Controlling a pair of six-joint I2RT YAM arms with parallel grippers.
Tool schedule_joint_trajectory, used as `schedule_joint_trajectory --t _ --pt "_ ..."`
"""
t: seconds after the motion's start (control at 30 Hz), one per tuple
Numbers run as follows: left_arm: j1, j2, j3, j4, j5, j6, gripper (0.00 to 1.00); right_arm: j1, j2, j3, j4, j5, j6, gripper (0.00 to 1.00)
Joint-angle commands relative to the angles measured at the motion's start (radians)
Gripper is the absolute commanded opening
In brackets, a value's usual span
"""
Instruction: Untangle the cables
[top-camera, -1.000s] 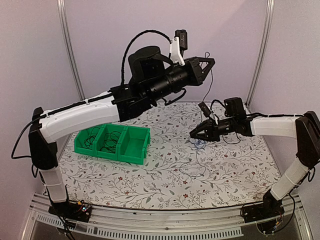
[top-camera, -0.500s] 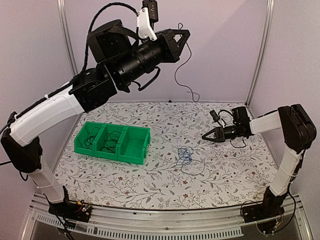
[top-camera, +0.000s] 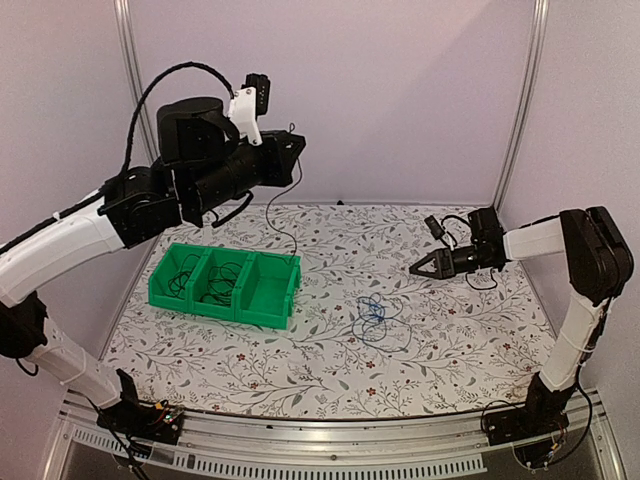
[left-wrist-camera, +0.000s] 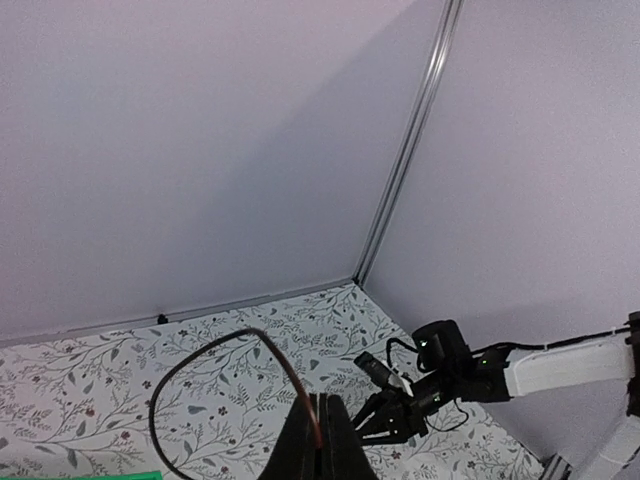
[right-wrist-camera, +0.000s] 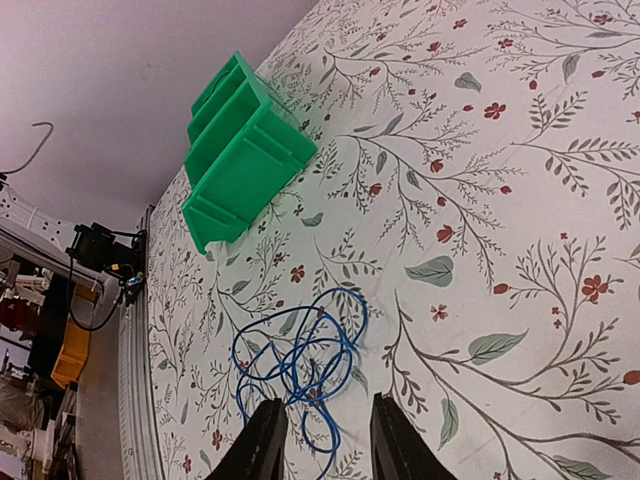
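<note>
A flower-patterned table (top-camera: 330, 385) with two robot arms, a green bin (top-camera: 262, 312) on its left half and loose cables near its middle.

The left arm has swung across from high above the table's centre to the left side, still high up. Its gripper (top-camera: 295, 150) now hangs above and just behind the bin. In the left wrist view its fingers are pressed together, pinching a thin black cable (left-wrist-camera: 250, 333). That cable arcs away from the fingers and dangles free, its lower end well above the tabletop. A second ago it ran down towards the right gripper and the snarl; now it is well apart from both, so one strand appears to have been pulled clear.

The right arm has drawn back towards the right edge. Its gripper (top-camera: 418, 269) hovers low with its fingers spread and nothing between them.

The blue snarl (top-camera: 373, 312), lifted a moment ago, lies on the table again between the bin and the right gripper. The bin's compartments already hold dark cables. The blue loops look knotted, so I judge the job only partly done.
</note>
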Motion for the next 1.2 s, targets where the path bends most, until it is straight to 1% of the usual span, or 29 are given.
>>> schedule_joint_trajectory --t 0.0,0.1,0.2,0.37,0.5,0.63,0.77,0.97,1.17 --pt "0.069 -0.102 -0.137 -0.05 -0.001 -0.091 0.0 -0.006 -0.032 0.036 -0.077 -0.008 -0.047 0.35" --pt "0.117 -0.152 -0.212 -0.074 0.022 -0.107 0.0 -0.006 -0.037 0.051 -0.115 0.012 -0.088 0.4" --pt "0.16 -0.195 -0.267 -0.1 0.067 -0.105 0.0 -0.006 -0.034 0.059 -0.133 0.02 -0.114 0.43" --pt "0.248 -0.243 -0.319 -0.177 0.091 -0.103 0.0 -0.006 -0.009 0.087 -0.174 0.033 -0.141 0.44" --pt "0.329 -0.266 -0.354 -0.236 0.091 -0.088 0.0 -0.005 -0.001 0.087 -0.175 0.051 -0.145 0.45" --pt "0.404 -0.273 -0.409 -0.234 0.122 -0.079 0.0 -0.006 0.011 0.097 -0.186 0.049 -0.148 0.45" --pt "0.457 -0.254 -0.467 -0.186 0.145 -0.062 0.0 -0.007 0.02 0.104 -0.2 0.045 -0.156 0.45" --pt "0.533 -0.175 -0.518 -0.115 0.155 -0.044 0.0 -0.006 0.018 0.11 -0.21 0.04 -0.165 0.46" --pt "0.58 -0.062 -0.544 -0.034 0.261 -0.075 0.0 -0.006 0.016 0.117 -0.224 0.035 -0.173 0.46"
